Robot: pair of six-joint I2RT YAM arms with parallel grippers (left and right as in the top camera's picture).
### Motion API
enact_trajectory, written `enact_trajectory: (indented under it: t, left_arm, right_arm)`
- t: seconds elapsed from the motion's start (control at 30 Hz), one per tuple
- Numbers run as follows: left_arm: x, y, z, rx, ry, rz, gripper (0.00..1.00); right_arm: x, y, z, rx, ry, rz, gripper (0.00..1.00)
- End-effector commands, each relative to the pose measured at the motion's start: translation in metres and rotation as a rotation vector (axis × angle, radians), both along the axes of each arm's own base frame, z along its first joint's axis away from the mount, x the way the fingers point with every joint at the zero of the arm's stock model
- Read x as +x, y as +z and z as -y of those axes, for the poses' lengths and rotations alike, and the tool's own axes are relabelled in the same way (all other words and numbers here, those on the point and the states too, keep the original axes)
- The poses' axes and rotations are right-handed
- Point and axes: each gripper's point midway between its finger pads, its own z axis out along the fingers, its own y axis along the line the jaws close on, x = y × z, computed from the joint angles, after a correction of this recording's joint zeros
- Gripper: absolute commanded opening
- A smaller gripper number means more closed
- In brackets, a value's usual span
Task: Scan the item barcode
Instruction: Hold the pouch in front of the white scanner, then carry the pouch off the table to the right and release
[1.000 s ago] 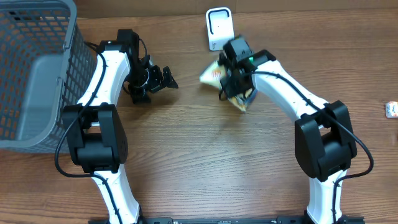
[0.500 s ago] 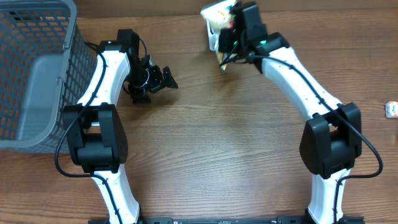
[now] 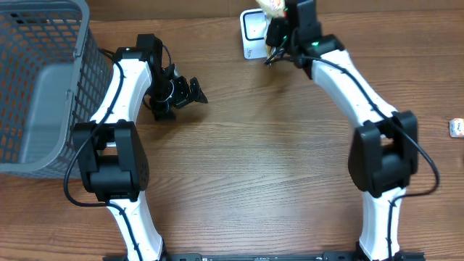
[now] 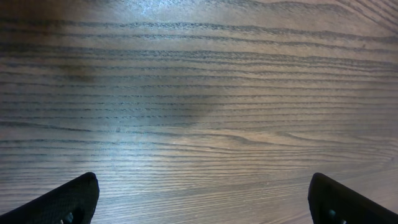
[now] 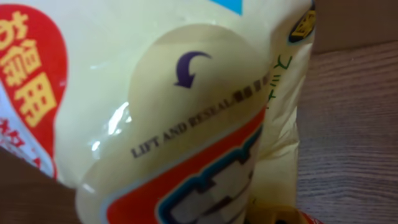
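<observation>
My right gripper (image 3: 280,27) has swung from mid-frame to the top edge, clenched on the cream packet (image 3: 273,6), now at the white scanner's (image 3: 251,38) upper right corner. My left gripper (image 3: 192,91) sits spread wide, left of centre.

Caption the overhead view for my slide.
Right gripper holds a yellow packet at the white scanner; left gripper open and empty near the grey basket.

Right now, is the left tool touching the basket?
Apart. The overhead view shows the open left tool well clear of the grey basket, with its own white arm lying between them.
</observation>
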Motion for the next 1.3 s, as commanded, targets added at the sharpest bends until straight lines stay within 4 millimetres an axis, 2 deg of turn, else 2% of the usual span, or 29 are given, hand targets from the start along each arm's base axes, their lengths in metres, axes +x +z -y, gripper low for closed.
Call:
enact_trajectory:
  t: [0.0, 0.1, 0.33, 0.6, 0.7, 0.8, 0.83, 0.97, 1.07, 1.1, 1.17, 1.27]
  left_arm:
    - [0.005, 0.006, 0.0, 0.004, -0.017, 0.031, 1.0]
    - [0.005, 0.006, 0.0, 0.004, -0.017, 0.031, 1.0]
    - [0.005, 0.006, 0.0, 0.004, -0.017, 0.031, 1.0]
    - [0.005, 0.006, -0.001, 0.004, -0.017, 0.031, 1.0]
    - [0.005, 0.006, 0.0, 0.004, -0.017, 0.031, 1.0]
    - [0.005, 0.006, 0.0, 0.004, -0.017, 0.031, 1.0]
    - [0.005, 0.006, 0.0, 0.004, -0.017, 0.031, 1.0]
    - [0.005, 0.006, 0.0, 0.004, -0.017, 0.031, 1.0]
    - [0.005, 0.006, 0.0, 0.004, -0.017, 0.031, 1.0]
    - [0.005, 0.006, 0.0, 0.004, -0.017, 0.031, 1.0]
    - [0.005, 0.006, 0.0, 0.004, -0.017, 0.031, 1.0]
    - [0.005, 0.006, 0.0, 0.004, -0.017, 0.031, 1.0]
  right_arm:
    - [0.009, -0.02, -0.008, -0.117, 0.013, 0.032, 0.04]
    - [0.011, -0.031, -0.018, -0.181, 0.043, 0.057, 0.04]
    - [0.015, -0.016, -0.024, -0.299, 0.03, 0.143, 0.04]
    - [0.015, -0.01, -0.022, -0.309, 0.017, 0.137, 0.04]
    - [0.017, 0.001, -0.021, -0.313, 0.006, 0.144, 0.04]
    - [0.018, 0.023, -0.013, -0.278, -0.063, 0.139, 0.04]
    - [0.019, 0.034, -0.003, -0.247, -0.125, 0.134, 0.04]
    - [0.019, 0.084, 0.056, -0.083, -0.383, 0.111, 0.04]
    - [0.012, 0.11, 0.117, -0.004, -0.542, 0.079, 0.04]
    - [0.004, 0.114, 0.155, 0.017, -0.629, 0.05, 0.04]
    - [-0.009, 0.11, 0.204, 0.018, -0.735, -0.006, 0.04]
    - [-0.036, 0.087, 0.273, -0.003, -0.887, -0.133, 0.04]
